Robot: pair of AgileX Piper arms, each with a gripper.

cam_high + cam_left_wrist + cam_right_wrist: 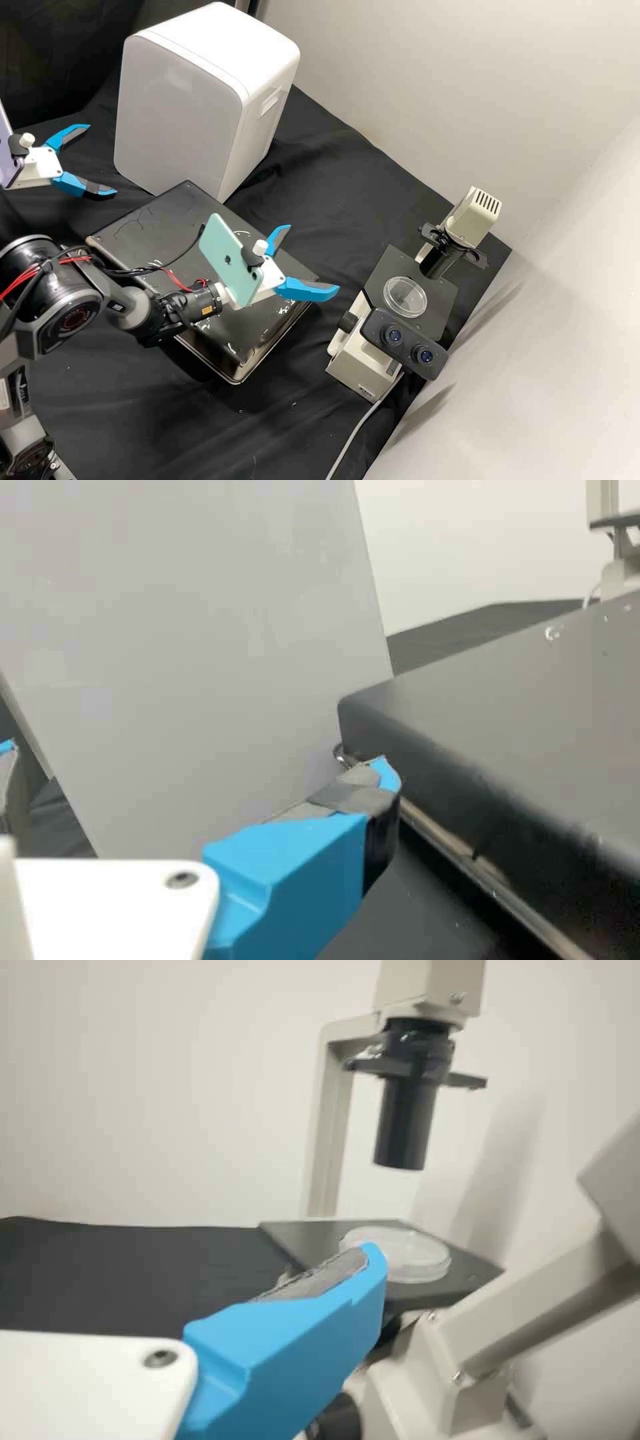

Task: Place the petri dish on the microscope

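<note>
The clear petri dish (405, 295) lies flat on the black stage of the white microscope (363, 357) at the right of the bench, below its dark condenser. In the right wrist view the dish (400, 1252) sits on the stage just beyond my blue finger (300, 1340), with the microscope column (405, 1110) above it. My right gripper (312, 259) hovers open and empty over the black tray, left of the microscope. Far left, my left gripper (99, 160) is open and empty beside the white box; one of its fingers (320, 850) nears the tray's corner.
A large white box (200, 100) stands at the back left. A black tray (153, 227) lies in front of it, under the right arm. A wall runs close along the bench's right side behind the microscope. A grey cable (353, 440) trails from the microscope toward the front.
</note>
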